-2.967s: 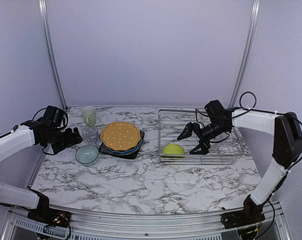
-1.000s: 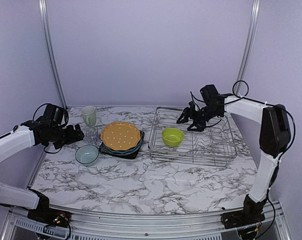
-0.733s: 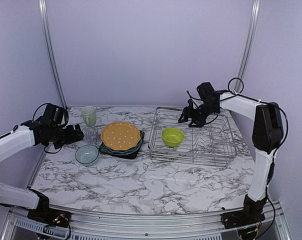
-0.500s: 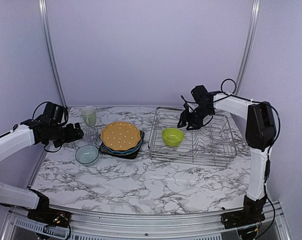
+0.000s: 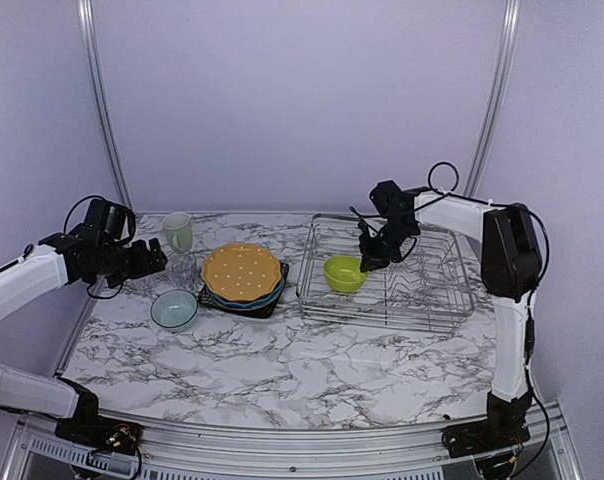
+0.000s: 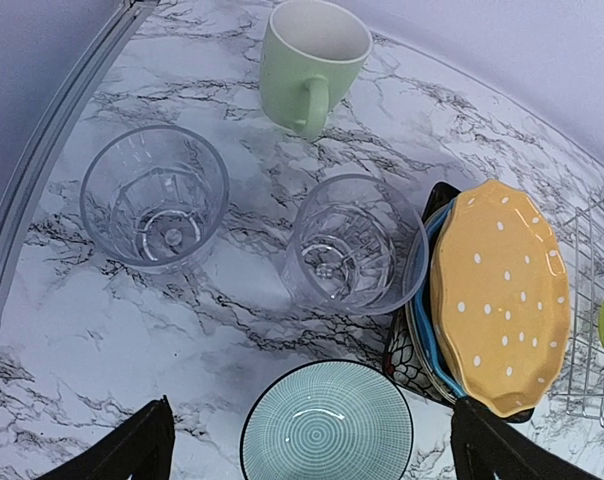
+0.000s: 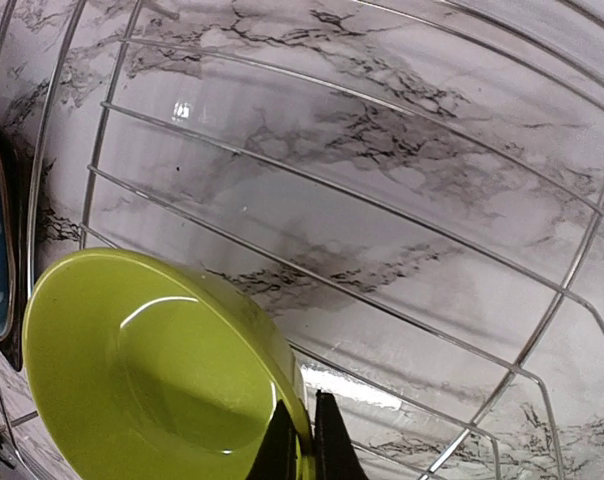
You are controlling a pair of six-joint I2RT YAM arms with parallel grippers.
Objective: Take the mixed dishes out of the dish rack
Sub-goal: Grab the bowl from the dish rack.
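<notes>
The lime green bowl (image 5: 344, 272) sits upright at the left end of the silver wire dish rack (image 5: 432, 305). My right gripper (image 5: 366, 262) is shut on the bowl's right rim; in the right wrist view its fingers (image 7: 304, 440) pinch the rim of the bowl (image 7: 152, 380). My left gripper (image 5: 160, 260) hangs open above the dishes on the table, and in the left wrist view its fingers (image 6: 312, 455) straddle a small pale teal bowl (image 6: 327, 425) from above without touching it. An orange dotted plate (image 6: 500, 295) tops a blue plate (image 6: 432, 340) and a dark square plate (image 6: 407, 360).
A pale green mug (image 6: 312, 60) stands at the back left, with two clear glasses (image 6: 154, 195) (image 6: 354, 245) in front of it. The stack of plates (image 5: 242, 271) lies just left of the rack. Metal frame posts rise behind the table.
My right gripper has swung left across the rack, come down beside the lime green bowl and shut on its rim. The left arm has barely shifted.
</notes>
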